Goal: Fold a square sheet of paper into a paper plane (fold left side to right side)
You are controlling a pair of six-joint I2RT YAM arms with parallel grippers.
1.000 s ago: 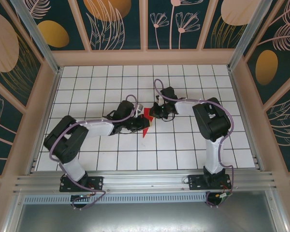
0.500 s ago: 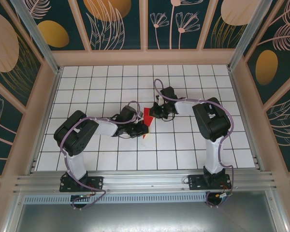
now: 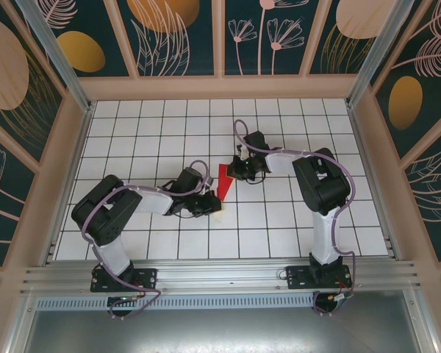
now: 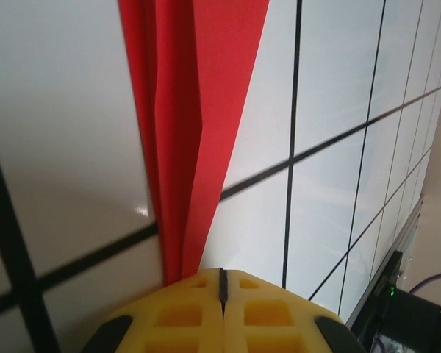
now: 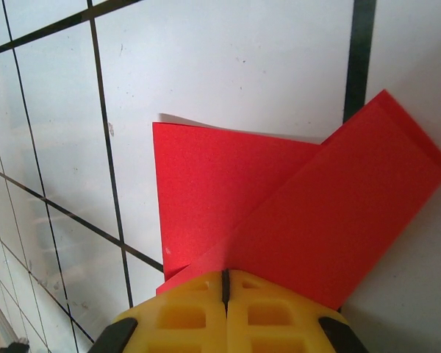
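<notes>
Left side first: we see the black two-finger left gripper [image 3: 210,205] low over the white table top with black grid lines [image 3: 294,220], reaching right to the near tip of the thin bright red paper sheet [image 3: 223,181], which is already folded into a narrow pointed wedge. In the left wrist view its yellow finger pads [image 4: 184,316] meet at a hairline seam and the paper's [image 4: 206,110] narrow end runs under the left one, beside the seam, so we read this gripper [image 4: 222,278] as closed and sliding along the paper towards its point, pressing it down; a raised lengthwise crease shows there, with layers not pressed flat. We judge the closed fingertips slide down the fold to press it while the other end is held down. The paper sits mid-table between the two grippers, point toward the arm bases and wide end away, mostly flat on the tiles. Further right, the right gripper [image 3: 236,170] comes in from the right onto the wide end; in the right wrist view a long flap lies slantwise over a flatter layer of the paper [image 5: 279,213] and disappears under the yellow pads [image 5: 184,316], seam shut, so this gripper [image 5: 225,283] is also shut and presses on the paper from above. We judge it holds the loose flap so it cannot spring open. The plane looks partly formed and the final lengthwise fold not yet fully pressed; the risk is that thin paper pressed at both ends tears or slips if the arms pull apart.
</notes>
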